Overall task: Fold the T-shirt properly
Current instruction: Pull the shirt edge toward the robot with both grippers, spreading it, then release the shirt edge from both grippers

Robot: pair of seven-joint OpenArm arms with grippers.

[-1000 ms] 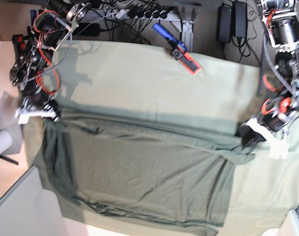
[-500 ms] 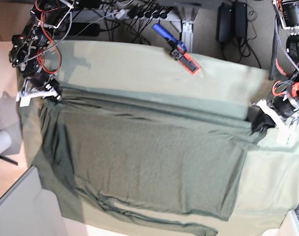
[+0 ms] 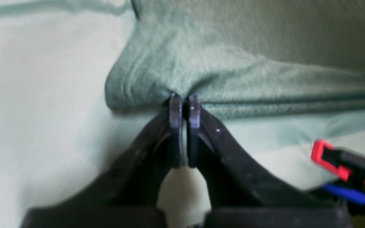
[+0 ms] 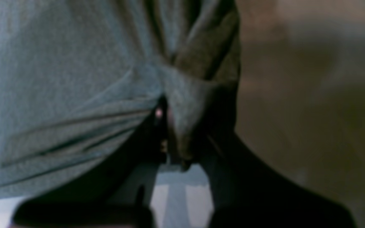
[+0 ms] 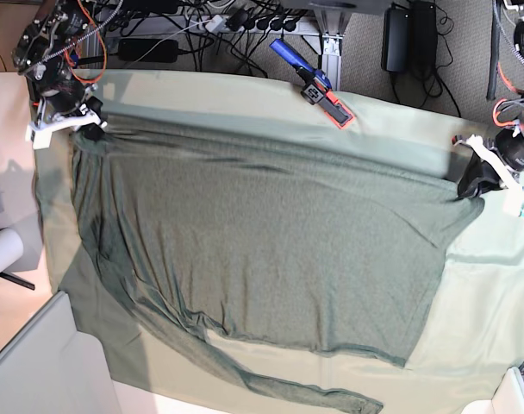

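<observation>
The dark olive T-shirt (image 5: 262, 241) lies spread over the pale sage sheet (image 5: 245, 103), its far edge stretched taut between both grippers. At the back left corner my right gripper (image 5: 88, 129) is shut on one corner of the shirt. In the right wrist view the right gripper (image 4: 166, 126) pinches bunched T-shirt fabric (image 4: 59, 79). At the right side my left gripper (image 5: 479, 185) is shut on the opposite corner. The left wrist view shows the left gripper (image 3: 184, 101) with its jaws pressed together on the hem of the T-shirt (image 3: 233, 63). A long sleeve trails toward the front edge.
A blue and red clamp (image 5: 312, 84) holds the sheet at the back edge and also shows as a clamp (image 3: 337, 164) in the left wrist view. Cables and a power strip (image 5: 245, 21) lie behind the table. A white roll (image 5: 2, 250) and a grey panel (image 5: 38, 362) sit at the left.
Both grippers have moved toward the back of the table and farther apart, carrying the shirt's edge with them. The shirt is now stretched wider and flatter.
</observation>
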